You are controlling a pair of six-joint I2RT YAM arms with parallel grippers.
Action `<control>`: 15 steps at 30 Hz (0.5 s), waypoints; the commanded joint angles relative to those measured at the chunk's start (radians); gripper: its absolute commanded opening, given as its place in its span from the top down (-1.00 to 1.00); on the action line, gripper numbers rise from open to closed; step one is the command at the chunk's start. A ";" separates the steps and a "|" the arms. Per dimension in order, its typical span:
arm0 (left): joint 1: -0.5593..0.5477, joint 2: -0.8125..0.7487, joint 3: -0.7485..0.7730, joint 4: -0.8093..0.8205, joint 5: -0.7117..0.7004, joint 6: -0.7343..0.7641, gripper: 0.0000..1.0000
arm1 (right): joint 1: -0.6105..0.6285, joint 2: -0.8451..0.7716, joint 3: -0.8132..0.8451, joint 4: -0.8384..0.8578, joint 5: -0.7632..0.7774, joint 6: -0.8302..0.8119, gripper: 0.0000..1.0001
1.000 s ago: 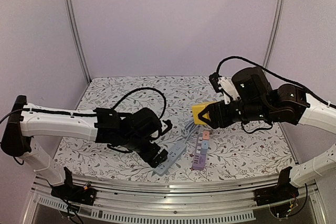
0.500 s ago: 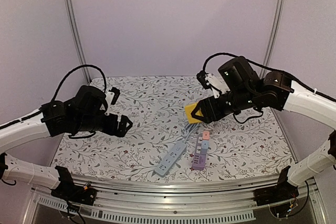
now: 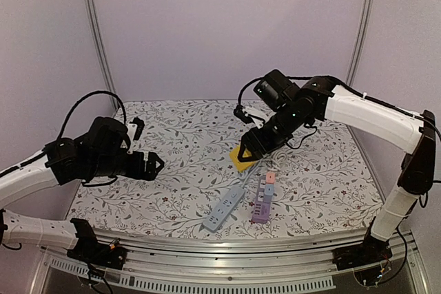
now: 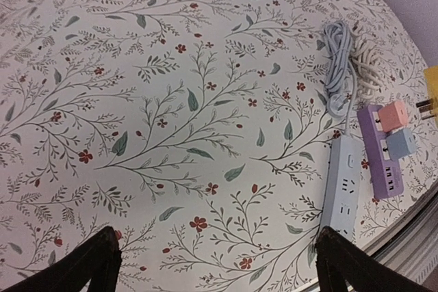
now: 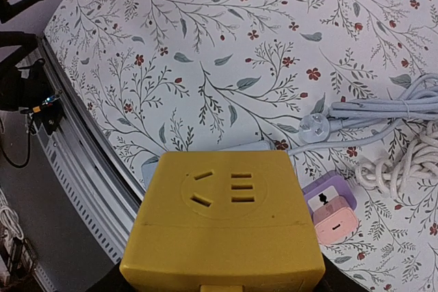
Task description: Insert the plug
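My right gripper [image 3: 245, 153] is shut on a yellow cube plug adapter [image 3: 242, 159] and holds it above the cable end of the grey-blue power strip [image 3: 224, 209]. In the right wrist view the yellow cube [image 5: 229, 217] fills the lower frame, socket face up, and hides most of the strip [image 5: 236, 146]. My left gripper [image 3: 153, 165] is open and empty at the left, well clear of the strip. In the left wrist view the strip [image 4: 341, 186] lies at the lower right, and the cube's edge [image 4: 432, 83] shows at the right border.
A purple power strip [image 3: 260, 201] with pink and blue adapters lies right of the grey-blue one. It also shows in the left wrist view [image 4: 382, 158] and the right wrist view [image 5: 328, 203]. Coiled cables [image 3: 253, 166] and a white plug [image 5: 313, 126] lie behind. The table's metal front rail [image 3: 227, 253] is close.
My left arm has moved up from the grey-blue strip and pulled back to the left. My right arm has carried the yellow cube left and down, over the strip's cable end.
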 commanded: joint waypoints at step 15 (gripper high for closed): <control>0.030 -0.036 -0.029 -0.036 -0.025 -0.013 -0.99 | 0.017 0.244 0.200 -0.194 -0.179 -0.094 1.00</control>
